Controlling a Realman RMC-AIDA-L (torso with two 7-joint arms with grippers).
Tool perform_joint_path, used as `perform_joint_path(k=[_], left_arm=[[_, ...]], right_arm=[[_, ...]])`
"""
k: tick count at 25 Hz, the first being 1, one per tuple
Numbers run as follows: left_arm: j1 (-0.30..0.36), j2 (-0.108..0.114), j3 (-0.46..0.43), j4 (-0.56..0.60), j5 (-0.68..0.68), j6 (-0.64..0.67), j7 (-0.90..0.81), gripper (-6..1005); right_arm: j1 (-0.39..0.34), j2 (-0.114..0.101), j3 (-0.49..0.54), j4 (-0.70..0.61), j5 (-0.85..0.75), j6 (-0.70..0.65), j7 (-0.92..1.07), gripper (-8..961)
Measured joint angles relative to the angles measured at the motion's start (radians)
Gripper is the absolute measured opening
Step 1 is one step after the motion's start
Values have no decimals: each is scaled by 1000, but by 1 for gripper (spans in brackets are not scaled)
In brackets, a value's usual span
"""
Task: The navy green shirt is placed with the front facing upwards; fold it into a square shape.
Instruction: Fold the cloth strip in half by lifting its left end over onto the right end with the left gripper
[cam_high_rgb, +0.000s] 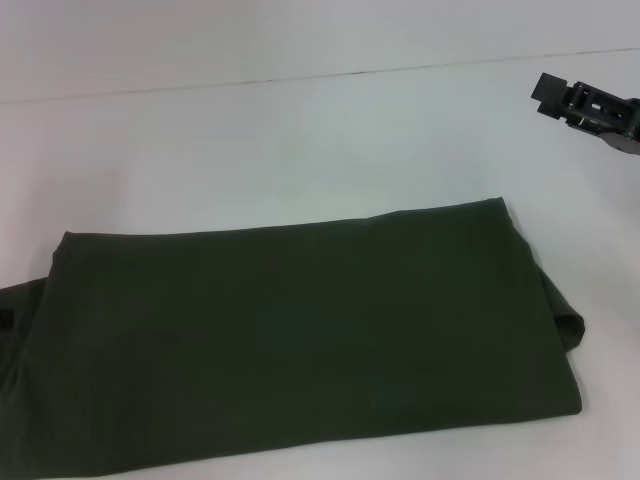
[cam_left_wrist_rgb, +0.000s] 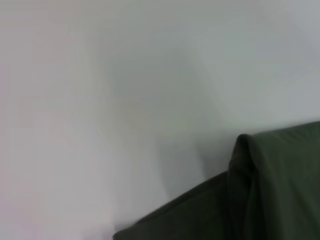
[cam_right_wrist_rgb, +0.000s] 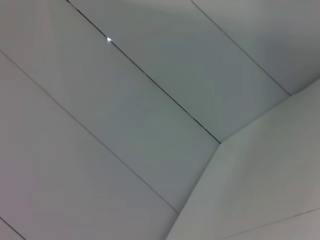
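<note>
The navy green shirt (cam_high_rgb: 300, 340) lies folded on the white table as a wide dark band, plain side up, with no lettering showing. Its left end runs out of the head view and a fold of cloth sticks out at its right end (cam_high_rgb: 568, 325). A folded corner of the shirt (cam_left_wrist_rgb: 270, 190) shows in the left wrist view. My right gripper (cam_high_rgb: 562, 100) hangs raised at the far right, well beyond the shirt and apart from it. The tip of my left gripper just shows at the left edge of the head view.
The white table (cam_high_rgb: 300, 150) stretches bare behind the shirt, up to a seam line at the back. The right wrist view shows only pale panels with thin dark seams (cam_right_wrist_rgb: 150, 85).
</note>
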Motion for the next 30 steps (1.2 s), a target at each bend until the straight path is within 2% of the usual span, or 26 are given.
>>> perform_joint_path(k=[6,8,14,25,30], left_arm=[[12,3,-41,32,3,-3,-3,240],[20,3,-43,52,5,-3,-7,480],[33,8,-41,76,29,33,-13,715],[25,7,-11,41,65,78,2,908],[12,8,-5,10,65,81,10,915]], right_arm=[[0,1,0,2,6,3,-7,884],[0,2,0,4,8,3,-11,884],[0,7,0,2,16,2,-16,885],[0,5,2,7,18,9,-24,885],[1,3,2,9,19,9,-25,884]])
